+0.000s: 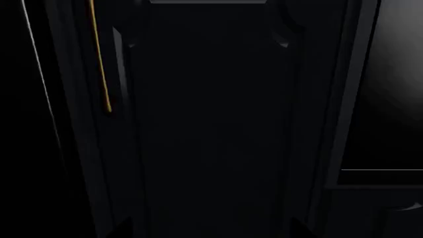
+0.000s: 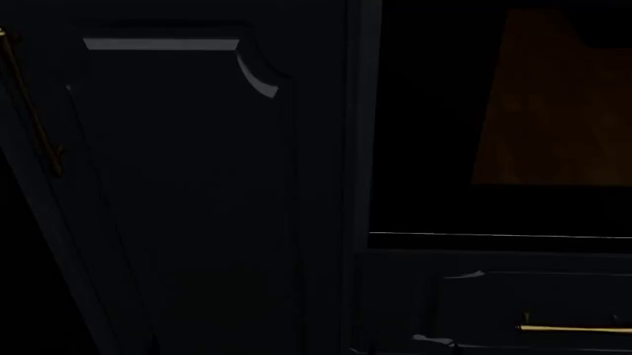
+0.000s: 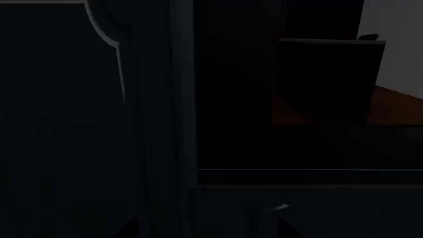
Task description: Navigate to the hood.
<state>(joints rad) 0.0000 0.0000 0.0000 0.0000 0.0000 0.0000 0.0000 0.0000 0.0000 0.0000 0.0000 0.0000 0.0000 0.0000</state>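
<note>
Cabinet door [image 2: 188,185] fills our view with no hood visible, grippers barely seen, so we should back off and turn.

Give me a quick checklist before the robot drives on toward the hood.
1. Hood in sight: not ok. No view shows one, only dark cabinetry.
2. Room ahead: not ok. A cabinet door fills the head view.
3. Landmarks: ok. Brass handle at left, drawer handle low at right, dark opening at upper right.
4. Lighting: not ok. All views are nearly black.
5. Arms clear of the cabinets: cannot tell. Only faint pincer tips show.
6. Floor path: cannot tell. No floor under the base is visible.
</note>
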